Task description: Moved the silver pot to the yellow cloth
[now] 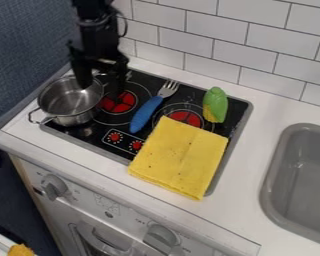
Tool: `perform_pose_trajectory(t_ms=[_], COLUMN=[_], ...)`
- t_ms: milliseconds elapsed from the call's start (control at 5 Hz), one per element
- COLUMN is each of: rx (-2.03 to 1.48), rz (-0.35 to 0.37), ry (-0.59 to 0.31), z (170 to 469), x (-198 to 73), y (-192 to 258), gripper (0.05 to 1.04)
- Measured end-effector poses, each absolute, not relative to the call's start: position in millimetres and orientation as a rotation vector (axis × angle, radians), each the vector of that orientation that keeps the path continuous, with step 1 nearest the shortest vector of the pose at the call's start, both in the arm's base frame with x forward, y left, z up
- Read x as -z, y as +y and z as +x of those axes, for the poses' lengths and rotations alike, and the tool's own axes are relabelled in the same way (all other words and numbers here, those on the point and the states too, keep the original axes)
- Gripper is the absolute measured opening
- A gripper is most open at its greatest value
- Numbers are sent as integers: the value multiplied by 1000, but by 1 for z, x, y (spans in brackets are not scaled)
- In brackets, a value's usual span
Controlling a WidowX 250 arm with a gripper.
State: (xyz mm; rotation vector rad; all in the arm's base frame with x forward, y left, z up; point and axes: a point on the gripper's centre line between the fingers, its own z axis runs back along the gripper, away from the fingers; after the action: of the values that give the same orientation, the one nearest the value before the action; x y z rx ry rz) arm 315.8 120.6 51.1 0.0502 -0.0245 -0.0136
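One silver pot (70, 102) sits at about ten o'clock on the black stove top (89, 132), counting from the stove's middle with twelve at the top of the view. Its wire handle points to eight o'clock. The gripper (100, 75) hangs at the pot's two o'clock rim, its fingers set wide apart, one over the pot's inside and the other outside it.

The folded yellow cloth (179, 157) lies at five o'clock, partly on the stove top and partly over its front edge. Near the middle is a blue-handled fork (152, 106), tines toward one o'clock. A toy corn cob (216, 105) in green husk lies between two and three o'clock. The gray sink (303, 180) is set in the white surface (246, 197) at four o'clock.
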Motion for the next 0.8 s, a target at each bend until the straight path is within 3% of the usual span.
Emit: perform_pose_trajectory(t_ms=[400, 800], rx=[-37, -39], rz=[103, 107], ry=[43, 36], z=[312, 315], x=[-15, -13], y=[127, 124], gripper=[950, 360])
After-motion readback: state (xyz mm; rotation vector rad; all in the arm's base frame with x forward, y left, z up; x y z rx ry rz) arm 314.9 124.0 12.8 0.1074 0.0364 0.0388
